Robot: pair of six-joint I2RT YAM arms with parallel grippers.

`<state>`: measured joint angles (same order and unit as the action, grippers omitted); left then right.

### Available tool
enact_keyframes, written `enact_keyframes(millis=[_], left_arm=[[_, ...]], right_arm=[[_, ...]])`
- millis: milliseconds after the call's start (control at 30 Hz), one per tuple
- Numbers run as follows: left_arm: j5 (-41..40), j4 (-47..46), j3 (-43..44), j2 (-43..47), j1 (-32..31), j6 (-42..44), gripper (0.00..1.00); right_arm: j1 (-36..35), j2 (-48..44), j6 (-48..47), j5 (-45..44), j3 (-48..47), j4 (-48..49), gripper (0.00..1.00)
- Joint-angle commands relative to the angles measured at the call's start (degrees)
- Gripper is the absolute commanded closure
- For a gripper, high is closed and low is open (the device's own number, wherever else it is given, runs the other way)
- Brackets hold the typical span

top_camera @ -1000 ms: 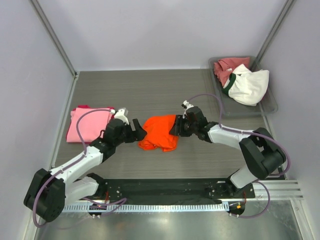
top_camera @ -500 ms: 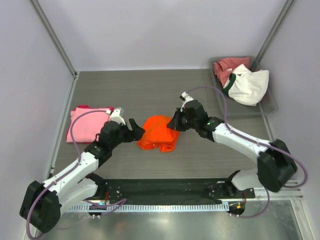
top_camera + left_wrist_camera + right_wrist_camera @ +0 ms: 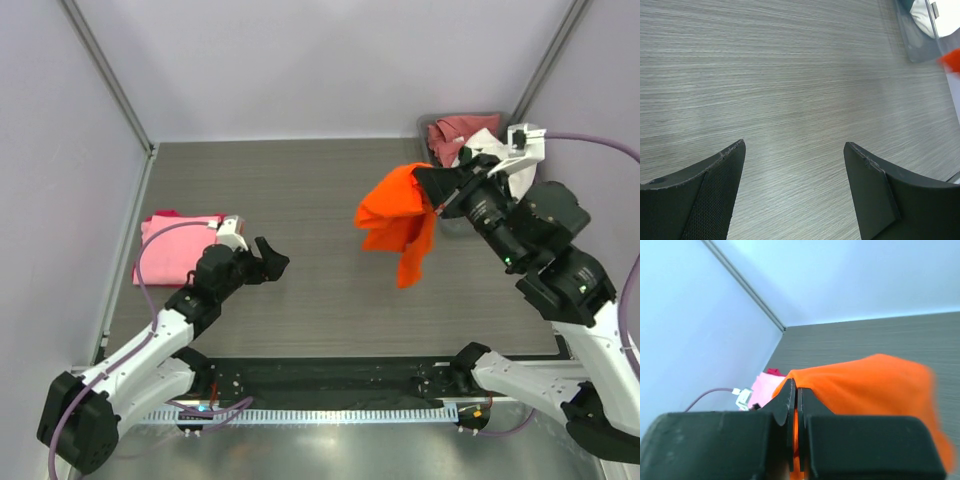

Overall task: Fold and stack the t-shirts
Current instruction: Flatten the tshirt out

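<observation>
- Surface (image 3: 320, 190): carries the folded t-shirts and the bin.
- Folded t-shirts (image 3: 178, 248): stacked on the surface at its far left.
- Left tool (image 3: 265, 258): just right of that stack and apart from it, low over the surface, with nothing between its jaws.
- Hanging t-shirt (image 3: 397, 215): above the surface, right of centre and clear of it, pinched at its upper edge by the right tool (image 3: 428, 182).
- Bin (image 3: 455, 116): on the surface in the far right corner, behind the right tool.
- Rear t-shirt (image 3: 455, 132): in the bin, at the back.
- Front t-shirt (image 3: 488, 148): in the bin, before and right of the rear one, partly hidden by the right arm.
</observation>
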<state>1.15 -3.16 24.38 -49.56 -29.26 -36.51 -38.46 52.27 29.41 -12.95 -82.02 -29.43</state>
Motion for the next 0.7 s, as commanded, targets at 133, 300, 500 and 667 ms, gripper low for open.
enact_keyframes(millis=[133, 300, 500, 667], left_arm=[[0.5, -2.3, -0.2, 0.1, -0.3, 0.9, 0.19], [0.0, -2.3, -0.8, 2.0, -0.3, 1.4, 0.20], [0.8, -3.9, -2.2, 4.2, -0.4, 1.4, 0.20], [1.3, -3.8, -1.5, 2.3, -0.4, 1.4, 0.20]], right_arm=[[-0.1, 14.8, 0.4, 18.7, -9.8, 1.0, 0.99], [-1.8, 21.7, 1.5, 26.7, -9.7, 6.2, 0.99], [-1.7, 25.4, 0.2, 16.4, -6.4, 8.2, 0.99], [-1.4, 29.3, -0.6, 15.1, -3.8, 8.2, 0.99]])
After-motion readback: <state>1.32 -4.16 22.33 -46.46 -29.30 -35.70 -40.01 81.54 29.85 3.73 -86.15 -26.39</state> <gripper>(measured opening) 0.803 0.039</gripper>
